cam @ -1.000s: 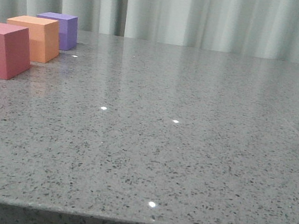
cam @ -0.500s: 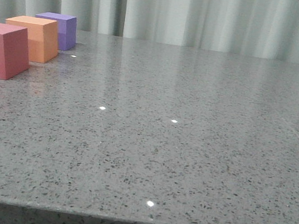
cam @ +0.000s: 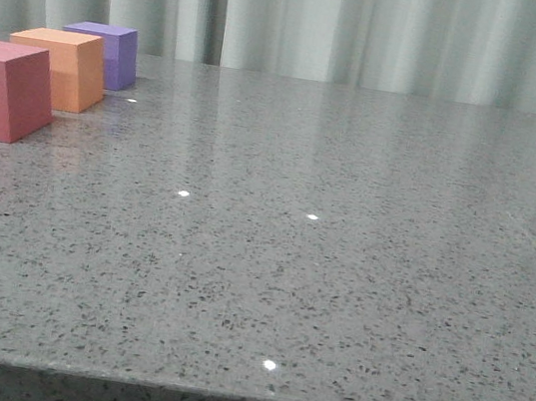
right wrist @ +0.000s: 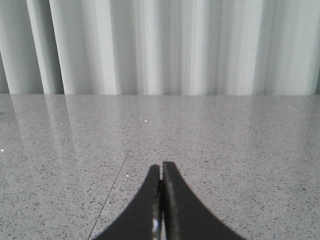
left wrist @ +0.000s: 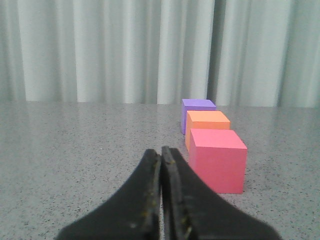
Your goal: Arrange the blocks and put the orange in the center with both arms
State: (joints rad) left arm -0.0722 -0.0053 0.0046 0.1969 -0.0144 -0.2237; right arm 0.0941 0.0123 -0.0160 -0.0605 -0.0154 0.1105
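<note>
Three cubes stand in a row at the far left of the grey speckled table (cam: 318, 269): the red/pink cube (cam: 4, 91) nearest, the orange cube (cam: 64, 69) in the middle, the purple cube (cam: 106, 53) farthest. The left wrist view shows the same row: pink (left wrist: 218, 161), orange (left wrist: 207, 121), purple (left wrist: 197, 106). My left gripper (left wrist: 161, 152) is shut and empty, low over the table, a little short of the pink cube and to its side. My right gripper (right wrist: 161, 167) is shut and empty over bare table. Neither gripper shows in the front view.
Pale pleated curtains (cam: 374, 30) hang behind the table's far edge. The table's front edge (cam: 239, 396) runs along the bottom of the front view. A thin seam line (right wrist: 112, 187) crosses the table surface in the right wrist view.
The cubes sit a few pixels further left in the front view than one second ago; since half a second ago nothing has moved.
</note>
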